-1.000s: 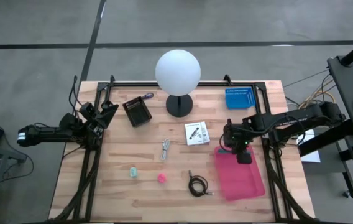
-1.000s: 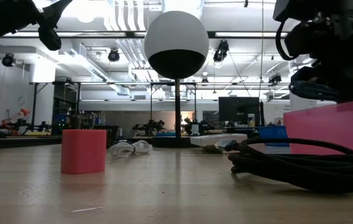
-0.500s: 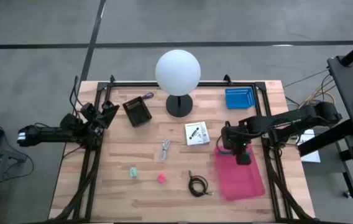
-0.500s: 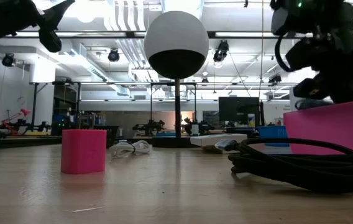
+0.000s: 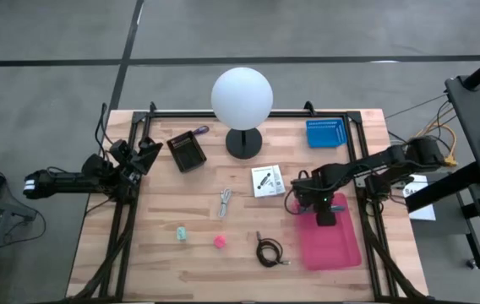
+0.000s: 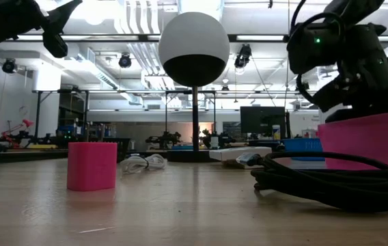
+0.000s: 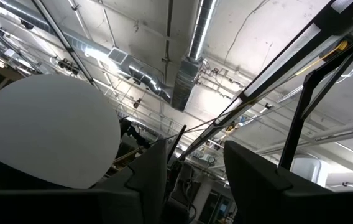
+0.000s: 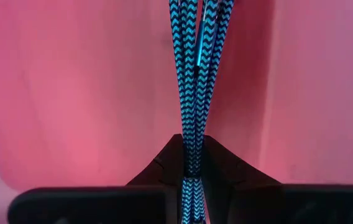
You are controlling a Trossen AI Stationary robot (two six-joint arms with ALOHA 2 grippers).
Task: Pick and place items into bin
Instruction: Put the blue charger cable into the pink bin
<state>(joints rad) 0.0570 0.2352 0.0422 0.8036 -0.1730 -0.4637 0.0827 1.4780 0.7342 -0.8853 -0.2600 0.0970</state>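
From above, the right end effector point(image 5: 319, 205) hangs over the near-lamp end of the pink bin point(image 5: 333, 241), low enough that whatever it carries would land inside rather than on the counter point(image 5: 155, 253); a sliver of blue shows beside it there. The left end effector point(image 5: 143, 154) waits at the counter's left edge, well apart from the work. Loose items lie where they can be reached one by one: the dark coiled cable point(image 5: 268, 250) just beside the bin, the pink block point(image 5: 220, 241), the green block point(image 5: 182, 232), the small coiled white cable point(image 5: 225, 203) and the white printed card point(image 5: 267, 181), whose print is too small to read. The white globe lamp point(image 5: 242, 97) stands behind them, with a black tray point(image 5: 187, 152) and a blue basket point(image 5: 325, 133) to either side. At counter height, the cable's coil point(image 6: 330, 179) lies in front of the bin wall point(image 6: 368, 140), the right arm dark above it; no label is legible. The left wrist view looks up at the ceiling, its fingers point(image 7: 251, 174) parted around nothing. The right wrist view shows its fingers point(image 8: 164, 165) clenched on a blue zigzag-braided cord point(image 8: 195, 68), which trails onto the bin's pink floor point(image 8: 71, 87), so I judge it ready for release.
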